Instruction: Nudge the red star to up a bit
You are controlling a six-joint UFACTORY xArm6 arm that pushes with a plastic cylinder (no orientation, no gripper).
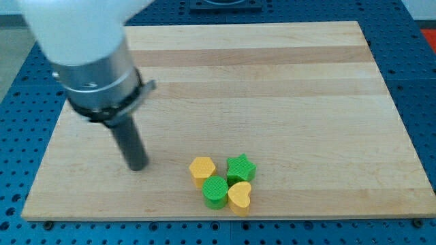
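No red star shows in the camera view. My tip rests on the wooden board at the lower left. A cluster of blocks lies to the tip's right near the view's bottom: a yellow hexagon, a green star, a green round block and a yellow heart. The tip is apart from them, roughly 75 pixels left of the yellow hexagon. The arm's wide white and grey body covers the board's upper left corner and may hide things there.
The board lies on a blue perforated table. Its bottom edge runs just below the block cluster.
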